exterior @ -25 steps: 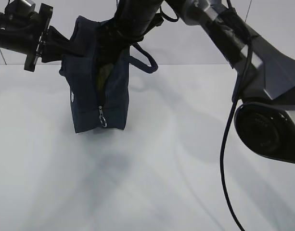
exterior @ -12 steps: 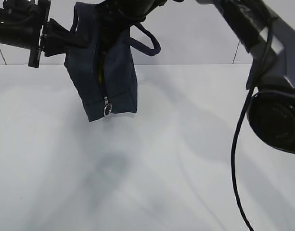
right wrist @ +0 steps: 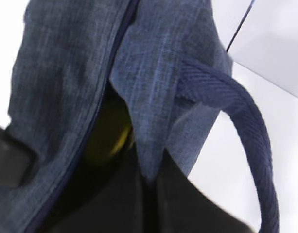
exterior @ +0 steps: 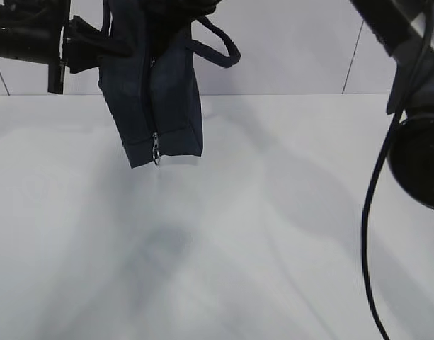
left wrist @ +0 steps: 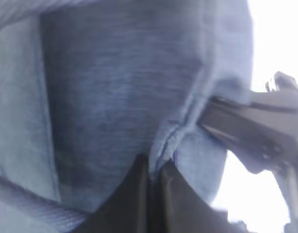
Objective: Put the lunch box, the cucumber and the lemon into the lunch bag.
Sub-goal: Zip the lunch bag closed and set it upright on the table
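Observation:
The dark navy lunch bag hangs in the air above the white table, its silver zipper ring dangling at the lowest corner. My left gripper reaches in from the left. It is shut on a seam fold of the lunch bag, pinched at the left gripper. My right gripper is shut on a fabric flap beside the bag's opening. A yellow shape, the lemon, shows inside the slit. The lunch box and the cucumber are hidden.
One padded handle loop sticks out to the right of the bag. The right arm's rounded joint and its black cable show at the right edge. A grey wall runs behind the table.
Both arms have lifted the bag higher and slightly to the right. Its bottom now hangs further above the table, and the right arm has risen mostly out of the exterior view.

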